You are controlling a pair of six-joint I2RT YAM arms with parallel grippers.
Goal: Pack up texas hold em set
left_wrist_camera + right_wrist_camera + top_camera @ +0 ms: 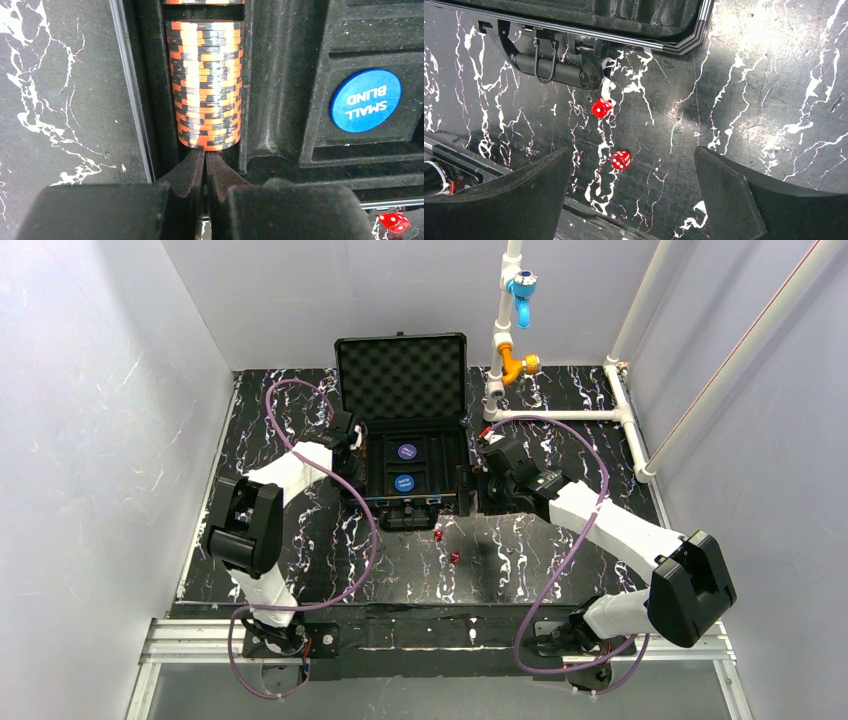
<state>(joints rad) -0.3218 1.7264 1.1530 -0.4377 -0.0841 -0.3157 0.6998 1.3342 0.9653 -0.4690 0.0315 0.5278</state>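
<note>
Blk marbled tabletop (410, 580) w/ white walls (90, 440)

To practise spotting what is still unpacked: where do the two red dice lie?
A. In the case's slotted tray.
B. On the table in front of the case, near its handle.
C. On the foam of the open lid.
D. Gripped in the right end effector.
B: both red dice lie on the marbled table, outside the case, close to its handle.
</note>
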